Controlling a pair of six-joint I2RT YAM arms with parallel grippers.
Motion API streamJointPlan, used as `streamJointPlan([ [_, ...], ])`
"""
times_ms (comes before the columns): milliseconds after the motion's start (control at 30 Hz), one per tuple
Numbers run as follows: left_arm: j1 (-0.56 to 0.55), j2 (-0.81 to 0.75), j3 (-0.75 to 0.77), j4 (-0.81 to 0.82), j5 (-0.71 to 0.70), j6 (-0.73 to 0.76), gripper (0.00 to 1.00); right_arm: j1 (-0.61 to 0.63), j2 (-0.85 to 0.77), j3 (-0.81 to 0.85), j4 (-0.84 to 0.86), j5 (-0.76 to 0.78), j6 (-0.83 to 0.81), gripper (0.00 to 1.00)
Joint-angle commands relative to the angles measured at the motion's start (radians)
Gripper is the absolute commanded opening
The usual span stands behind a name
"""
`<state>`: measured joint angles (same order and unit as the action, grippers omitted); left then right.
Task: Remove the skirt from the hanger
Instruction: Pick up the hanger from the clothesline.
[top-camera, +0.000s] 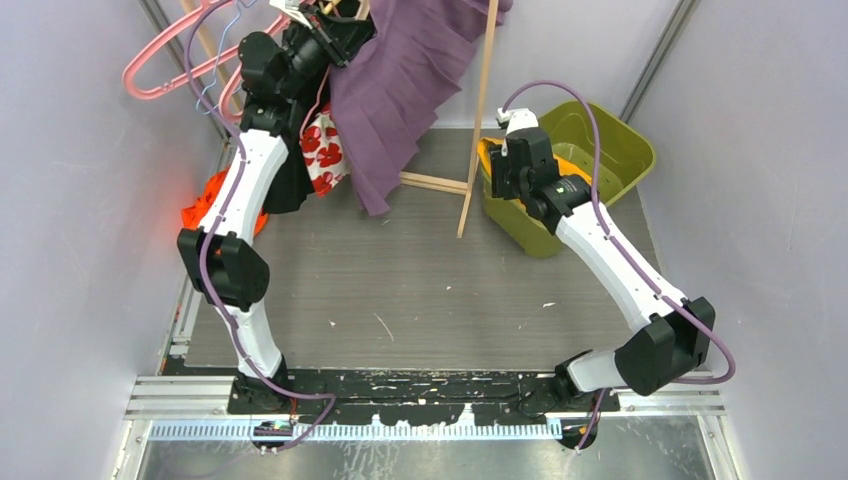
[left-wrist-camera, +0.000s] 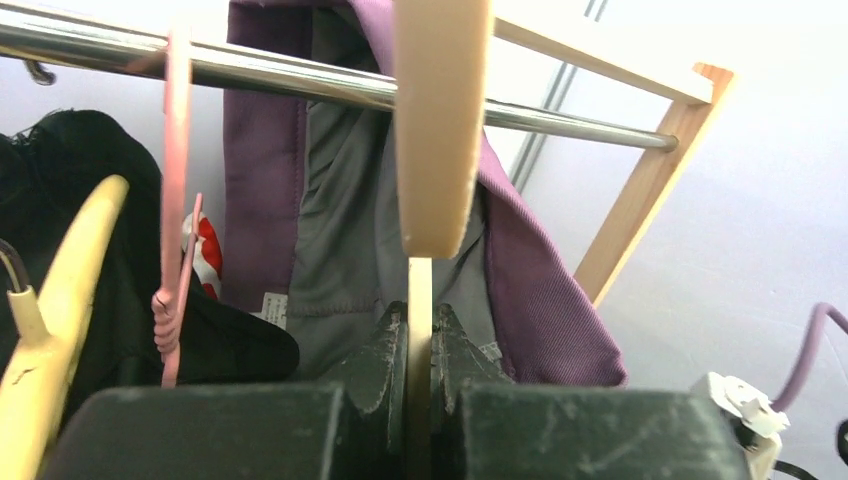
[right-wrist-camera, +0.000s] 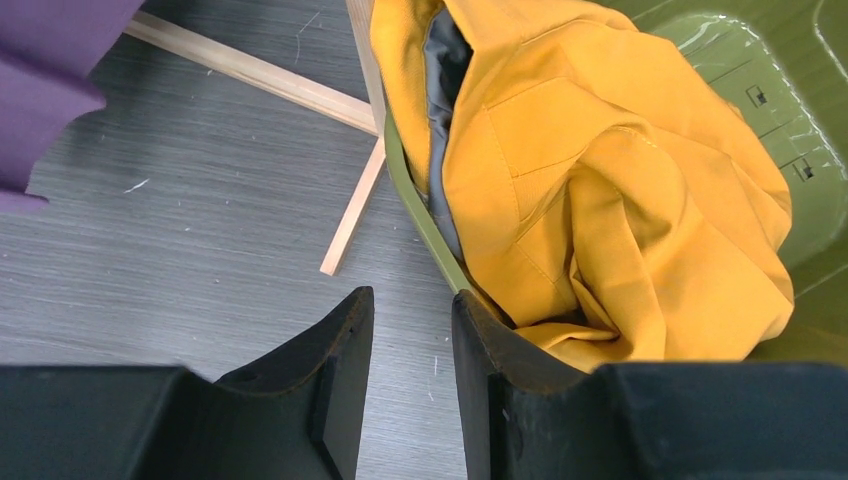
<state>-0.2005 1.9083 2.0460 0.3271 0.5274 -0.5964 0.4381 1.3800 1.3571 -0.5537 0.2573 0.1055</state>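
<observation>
The purple pleated skirt hangs from the metal rail at the back. Its purple waist and grey lining show in the left wrist view. My left gripper is raised at the rail and is shut on the thin lower strip of a pale wooden hanger in front of the skirt's waist. My right gripper is open and empty. It hovers over the rim of the green bin, apart from the skirt's hem.
The green bin at the right holds a yellow garment. Wooden rack legs stand beside it. Pink hangers, a red-and-white garment, a black garment and a cream hanger crowd the rail's left. An orange cloth lies below.
</observation>
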Motion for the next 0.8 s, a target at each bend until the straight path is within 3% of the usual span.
streamJointPlan([
  [0, 0.006, -0.154, -0.004, 0.138, 0.085, 0.002, 0.00, -0.002, 0.011, 0.023, 0.044, -0.014, 0.014, 0.40],
  [167, 0.006, -0.327, -0.144, -0.142, 0.196, 0.188, 0.00, -0.002, 0.012, 0.043, 0.040, -0.008, -0.004, 0.40],
  [400, 0.006, -0.615, -0.428, -0.495, 0.209, 0.401, 0.00, 0.005, 0.014, 0.083, 0.033, -0.009, -0.013, 0.41],
  [633, 0.006, -0.793, -0.468, -0.884, 0.207, 0.625, 0.00, 0.026, 0.000, 0.120, 0.020, 0.020, -0.041, 0.44],
  [767, 0.006, -0.853, -0.498, -1.025, 0.137, 0.729, 0.00, 0.036, -0.035, 0.146, -0.006, 0.032, -0.060, 0.49],
])
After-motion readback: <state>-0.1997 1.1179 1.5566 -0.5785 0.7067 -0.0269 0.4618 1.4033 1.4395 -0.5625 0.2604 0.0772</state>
